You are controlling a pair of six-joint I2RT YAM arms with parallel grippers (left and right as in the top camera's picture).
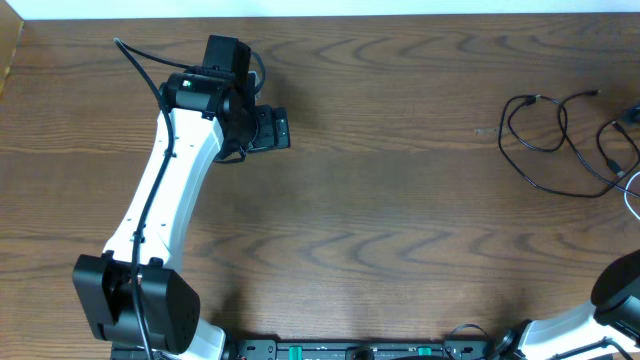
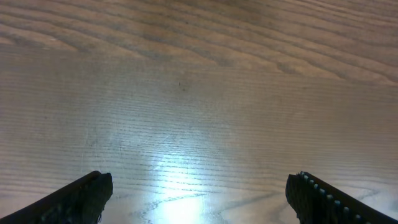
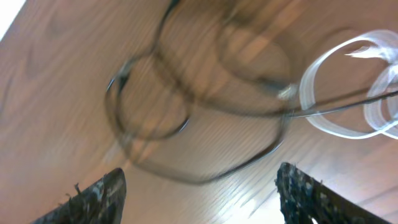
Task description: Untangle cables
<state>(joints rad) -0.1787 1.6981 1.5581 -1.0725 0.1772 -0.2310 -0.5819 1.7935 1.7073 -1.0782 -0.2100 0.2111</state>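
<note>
The thin black cable (image 1: 545,140) lies in loose loops on the wooden table at the far right. A bit of the thin white cable (image 1: 632,195) shows at the right edge beside it. In the right wrist view the black cable (image 3: 186,118) is blurred and loops across the table, with the white cable (image 3: 348,93) curled at the right and crossing it. My right gripper (image 3: 199,199) is open and empty, hovering above the black loops. My left gripper (image 1: 270,128) is far off at the upper left, open over bare wood (image 2: 199,196), holding nothing.
The table's far edge runs along the top of the overhead view. My left arm (image 1: 170,190) stretches diagonally across the left side. My right arm's base (image 1: 600,310) sits at the bottom right corner.
</note>
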